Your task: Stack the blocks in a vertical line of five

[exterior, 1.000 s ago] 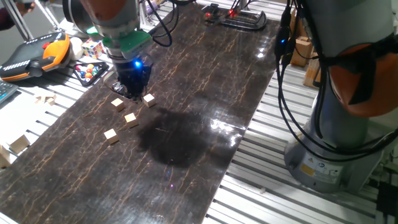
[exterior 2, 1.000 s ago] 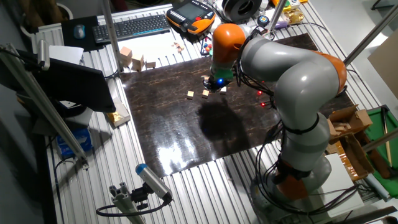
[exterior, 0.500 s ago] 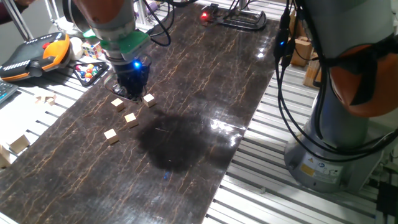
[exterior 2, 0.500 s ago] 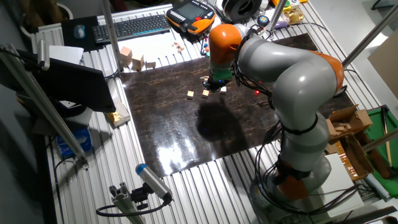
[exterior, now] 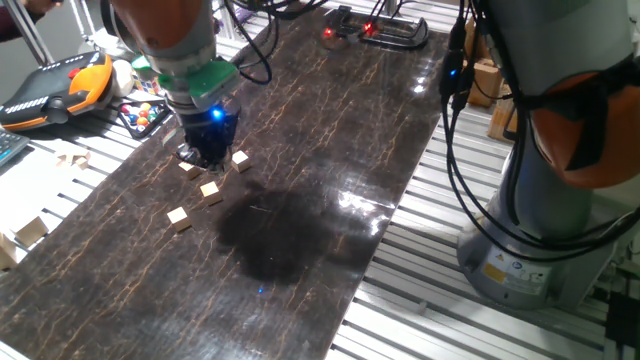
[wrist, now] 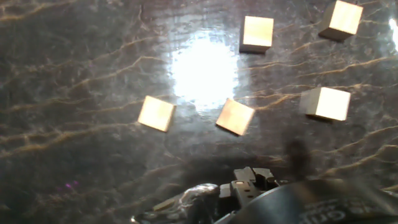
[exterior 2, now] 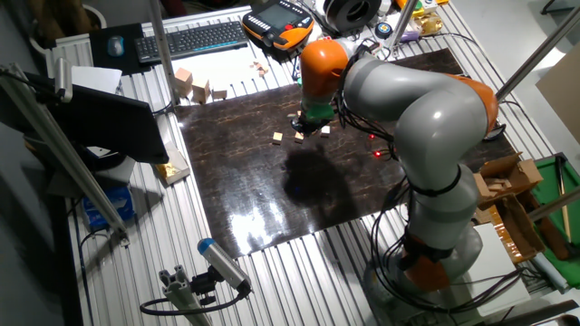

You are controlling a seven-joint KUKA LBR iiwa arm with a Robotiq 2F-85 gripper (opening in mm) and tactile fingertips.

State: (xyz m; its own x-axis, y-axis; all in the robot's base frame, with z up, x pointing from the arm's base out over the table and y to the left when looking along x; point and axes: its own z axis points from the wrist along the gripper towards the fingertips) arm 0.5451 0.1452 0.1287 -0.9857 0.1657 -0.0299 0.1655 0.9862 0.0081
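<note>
Over the dark marbled table (exterior: 330, 120), seen from one fixed view, my gripper (exterior: 208, 158) hangs low among the blocks (exterior: 210, 191); whether my fingers are parted I cannot tell. I have shifted slightly toward the table's left edge. From the other fixed view, bare tabletop lies nearer the camera. Through the hand view, five blocks (wrist: 235, 116) lie scattered, apart, none held.
</note>
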